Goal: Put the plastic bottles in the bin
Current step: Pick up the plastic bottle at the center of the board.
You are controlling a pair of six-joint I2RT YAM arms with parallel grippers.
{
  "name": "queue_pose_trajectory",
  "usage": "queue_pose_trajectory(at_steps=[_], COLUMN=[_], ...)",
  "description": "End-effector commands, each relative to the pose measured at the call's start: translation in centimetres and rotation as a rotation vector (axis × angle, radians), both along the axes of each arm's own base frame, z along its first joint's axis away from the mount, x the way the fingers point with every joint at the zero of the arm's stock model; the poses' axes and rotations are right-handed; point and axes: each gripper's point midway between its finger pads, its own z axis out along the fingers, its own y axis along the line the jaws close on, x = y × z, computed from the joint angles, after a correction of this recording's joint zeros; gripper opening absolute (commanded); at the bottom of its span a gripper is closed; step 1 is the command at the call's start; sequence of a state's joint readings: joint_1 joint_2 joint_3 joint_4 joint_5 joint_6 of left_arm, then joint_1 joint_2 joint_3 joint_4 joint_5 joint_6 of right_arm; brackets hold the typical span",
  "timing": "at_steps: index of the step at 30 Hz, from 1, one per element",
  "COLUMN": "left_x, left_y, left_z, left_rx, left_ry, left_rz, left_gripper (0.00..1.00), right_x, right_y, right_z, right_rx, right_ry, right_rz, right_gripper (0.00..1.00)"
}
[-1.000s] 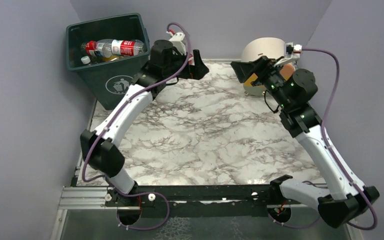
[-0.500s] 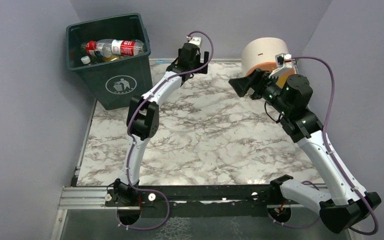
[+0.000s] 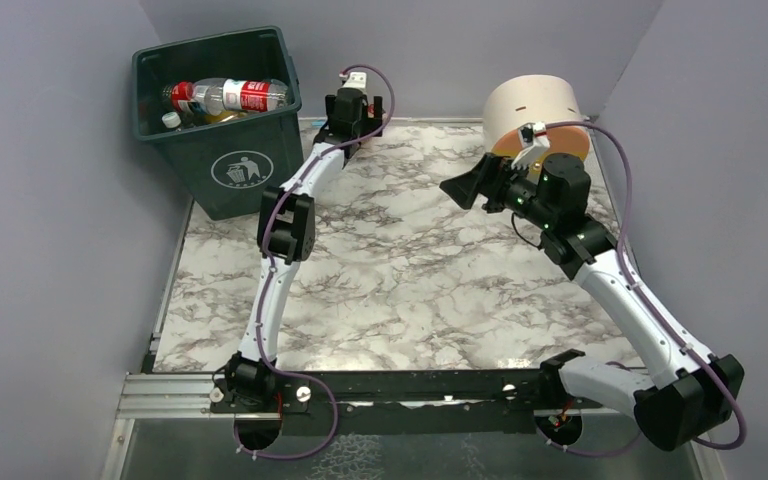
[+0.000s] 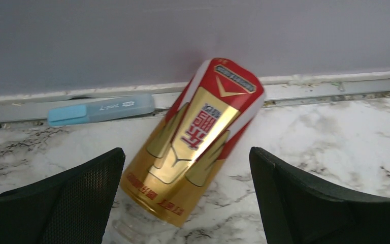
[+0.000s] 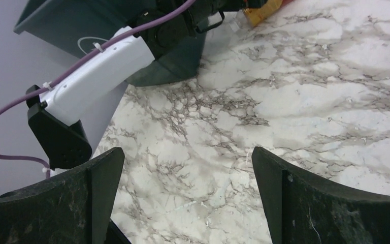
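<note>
Your left gripper [image 4: 185,157], wide open and empty, has swung round to frame another bottle [image 4: 198,132]: likely the next pickup.

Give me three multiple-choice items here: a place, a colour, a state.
1. Where does the bin stand?
A. far left corner
B. far right corner
C. between the arm bases

2. What colours is the label of the bottle lying before the left pincer?
A. blue and white
B. red and gold
C. green

3. How is the left pincer?
A. shut on the bottle
B. shut, empty
C. open

Key: 1 A, the top view shows it at far left; 2 B, plain in the left wrist view; 3 C, its jaws stand wide either side of the bottle.
</note>
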State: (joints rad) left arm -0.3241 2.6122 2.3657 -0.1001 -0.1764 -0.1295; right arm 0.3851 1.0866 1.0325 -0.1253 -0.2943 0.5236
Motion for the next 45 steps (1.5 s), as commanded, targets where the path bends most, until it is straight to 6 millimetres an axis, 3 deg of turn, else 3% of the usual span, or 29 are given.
queue_pose_trajectory(at_steps=[1,8,17,27,31,37,45], left_x=[1.7,2.1,0.4,-0.5,-1.5,-3.9,-9.6], left_y=[0.9,1.5,0.3,0.2,-0.4,-2.0,-4.4], left_z=[0.6,-1.8,-4.3,-5.1,-3.7,-0.6,3.1], left_rx=[-0.022,-0.059,-0.084,-0.084,-0.095,-0.119,-0.159], left_ry=[-0.069,-0.033,0.04,0.086,0.082,0.075,0.089], left_rz=[0.017,-0.013,-0.067,-0.056,-0.077,-0.129,-0.203], left_gripper=[0.99,0.99,0.98,0.79,0.68,0.66,0.65], right_x=[0.1,0.8,1.1,0.6,0.3,-0.5,-2.2], right_y=[1.4,2.0,2.6,2.5,2.5,2.1,1.0], right_z=[-0.9,-2.0,-3.0,-2.6,-2.4,-1.6,-0.8], right_rx=[0.023,0.026,0.038,0.042,0.047,0.05,0.037], right_ry=[0.003,0.025,0.05,0.04,0.039,0.025,0.01], right_rz=[0.066,0.085,0.109,0.11,0.114,0.113,0.093], right_gripper=[0.99,1.0,1.0,1.0,1.0,1.0,1.0])
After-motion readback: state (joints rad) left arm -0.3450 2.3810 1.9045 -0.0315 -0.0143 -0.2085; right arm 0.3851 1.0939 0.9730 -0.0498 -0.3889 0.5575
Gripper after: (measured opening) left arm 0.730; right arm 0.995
